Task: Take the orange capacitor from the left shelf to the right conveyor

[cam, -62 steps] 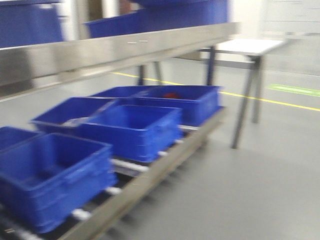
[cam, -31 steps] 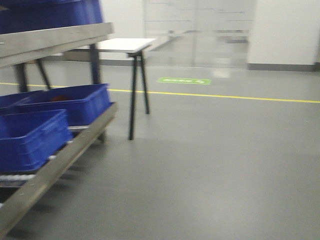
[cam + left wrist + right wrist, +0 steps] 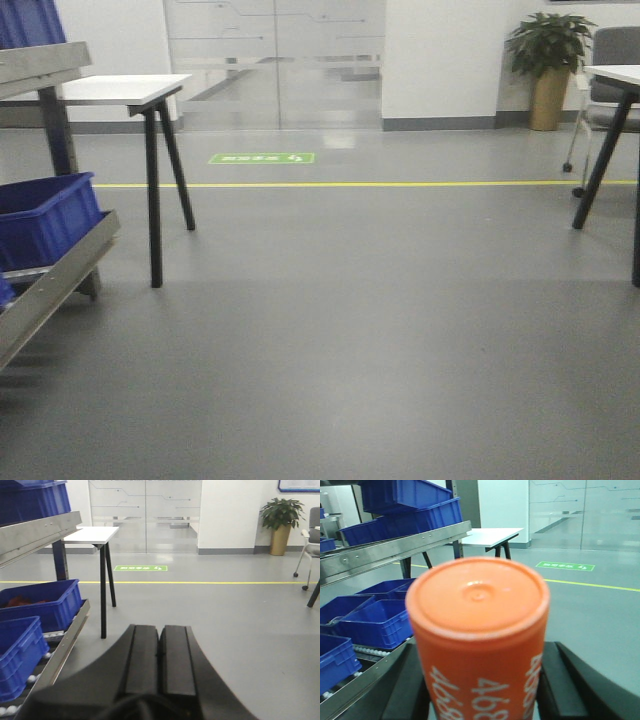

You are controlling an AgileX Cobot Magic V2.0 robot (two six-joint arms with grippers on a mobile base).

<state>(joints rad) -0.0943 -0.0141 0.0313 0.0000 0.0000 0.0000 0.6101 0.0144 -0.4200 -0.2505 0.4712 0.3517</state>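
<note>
While the right gripper (image 3: pixel 480 695) clamps the capacitor (image 3: pixel 477 605) between its jaws, clear of the shelf (image 3: pixel 395 552) and to its right, the left gripper (image 3: pixel 159 652) hangs with jaws pressed together, holding nothing. Blue bins (image 3: pixel 375 622) sit below the shelf; a white table (image 3: pixel 492 535) stands just beyond the shelf's far end.

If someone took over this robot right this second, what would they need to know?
Left claw: shut, holding nothing.
Right claw: shut on the orange capacitor.
The left shelf stands off to the left side of all three views.
Done: the capacitor is off the shelf and in the claw.
Left to do: get to the white table at the right edge of the front view and set the capacitor down on it.
</note>
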